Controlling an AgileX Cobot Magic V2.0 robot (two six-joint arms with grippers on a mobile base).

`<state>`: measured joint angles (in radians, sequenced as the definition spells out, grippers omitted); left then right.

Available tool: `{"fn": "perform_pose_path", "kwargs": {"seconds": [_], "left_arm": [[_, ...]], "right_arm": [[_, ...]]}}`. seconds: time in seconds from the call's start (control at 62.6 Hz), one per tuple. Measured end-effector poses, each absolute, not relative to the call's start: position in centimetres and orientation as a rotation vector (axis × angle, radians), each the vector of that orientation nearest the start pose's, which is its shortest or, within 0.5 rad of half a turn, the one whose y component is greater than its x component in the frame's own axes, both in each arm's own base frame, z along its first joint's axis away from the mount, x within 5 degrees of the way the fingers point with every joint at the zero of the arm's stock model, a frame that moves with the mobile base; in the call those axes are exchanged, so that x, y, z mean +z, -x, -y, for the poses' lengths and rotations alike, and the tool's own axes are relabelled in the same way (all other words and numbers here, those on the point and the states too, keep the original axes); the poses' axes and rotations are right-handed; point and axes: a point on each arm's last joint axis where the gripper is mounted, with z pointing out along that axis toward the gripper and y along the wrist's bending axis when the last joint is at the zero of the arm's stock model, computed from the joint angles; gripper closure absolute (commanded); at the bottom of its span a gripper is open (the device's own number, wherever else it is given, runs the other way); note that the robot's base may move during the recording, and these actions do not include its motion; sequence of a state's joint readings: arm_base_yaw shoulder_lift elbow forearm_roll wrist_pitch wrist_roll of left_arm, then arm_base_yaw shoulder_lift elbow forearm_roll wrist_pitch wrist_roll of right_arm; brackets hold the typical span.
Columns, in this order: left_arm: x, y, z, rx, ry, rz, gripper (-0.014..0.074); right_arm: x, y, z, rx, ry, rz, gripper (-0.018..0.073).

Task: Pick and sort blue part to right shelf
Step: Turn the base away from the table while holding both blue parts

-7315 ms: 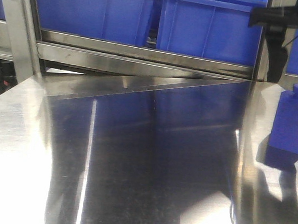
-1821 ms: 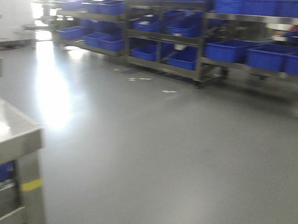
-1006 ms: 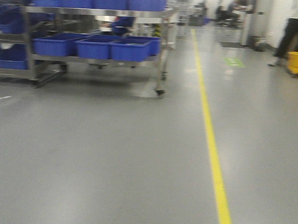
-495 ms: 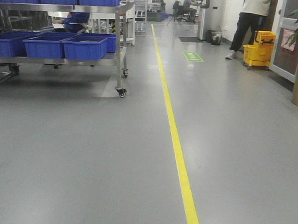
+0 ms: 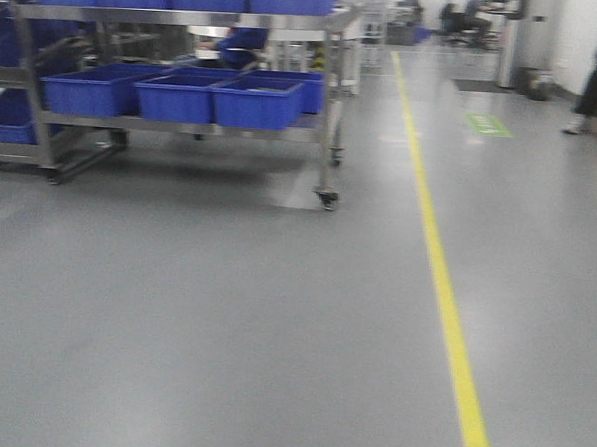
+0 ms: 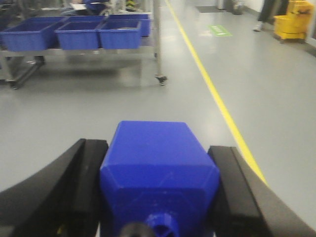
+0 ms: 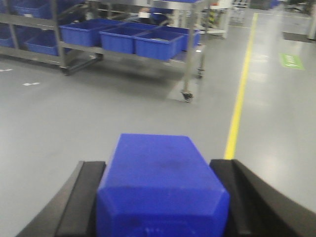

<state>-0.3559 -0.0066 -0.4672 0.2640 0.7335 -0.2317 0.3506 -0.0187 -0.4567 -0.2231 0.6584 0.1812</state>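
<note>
Rack [image 5: 189,20] of bins [image 5: 257,101] at ten o'clock, yellow line [image 5: 446,306] at one. Left claw [image 6: 154,149] grips a blue part [image 6: 158,170] between its fingers; right claw [image 7: 157,165] grips a second part [image 7: 160,190].

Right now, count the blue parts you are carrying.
2. One blue part is held in the left gripper, a second blue part in the right gripper. None shows in the front view; more could lie out of sight.
</note>
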Motion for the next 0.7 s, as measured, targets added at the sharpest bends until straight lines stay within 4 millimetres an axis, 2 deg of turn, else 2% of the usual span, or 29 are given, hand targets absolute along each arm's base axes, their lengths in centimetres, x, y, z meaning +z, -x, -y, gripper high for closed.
{"fn": "perform_pose_path", "kwargs": {"seconds": [0.703], "left_arm": [[29.79,-1.16,-1.27,-0.136,-0.148,-1.719,0.0281]], "right_arm": [[30.1,-1.09,0.91,0.157,0.183,-1.646,0.0295]]}}
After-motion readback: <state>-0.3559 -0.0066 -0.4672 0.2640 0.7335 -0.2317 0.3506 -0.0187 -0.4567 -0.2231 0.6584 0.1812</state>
